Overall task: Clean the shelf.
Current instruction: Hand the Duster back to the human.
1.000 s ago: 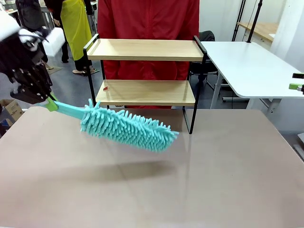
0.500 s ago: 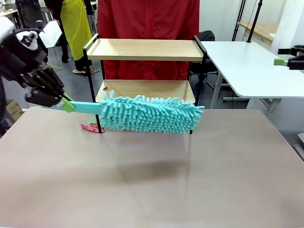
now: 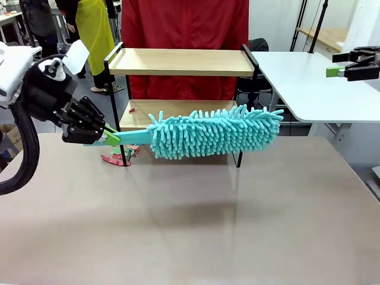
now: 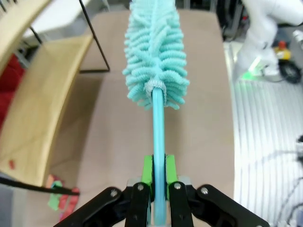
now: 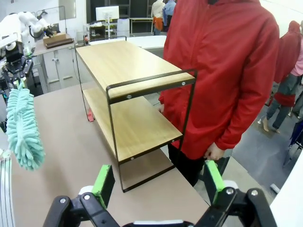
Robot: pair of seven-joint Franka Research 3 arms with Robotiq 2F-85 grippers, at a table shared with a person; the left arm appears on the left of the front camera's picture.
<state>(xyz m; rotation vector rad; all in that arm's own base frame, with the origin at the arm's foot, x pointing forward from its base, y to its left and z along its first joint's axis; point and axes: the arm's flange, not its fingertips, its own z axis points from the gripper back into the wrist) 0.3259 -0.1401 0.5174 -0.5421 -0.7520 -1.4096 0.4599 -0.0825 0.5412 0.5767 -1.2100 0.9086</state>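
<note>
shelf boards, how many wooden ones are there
2. The top board sits at the head of the black-framed shelf; the lower board is beneath it, partly hidden in the front view by the teal duster.

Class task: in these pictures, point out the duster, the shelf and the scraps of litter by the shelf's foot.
duster (image 3: 214, 132), front view, middle of the fluffy teal head
shelf (image 3: 181, 61), front view, top wooden board
scraps of litter (image 3: 117, 157), front view, red piece on the table

Your left gripper (image 4: 159, 189) is clamped on the teal handle of the duster (image 4: 155, 56), green pads pinching it from both sides. Fluffy head points away over the tan table (image 4: 208, 104). The shelf (image 4: 35, 118) lies left, 2 wooden boards visible; small red and green scraps (image 4: 59, 198) beside its foot.
</note>
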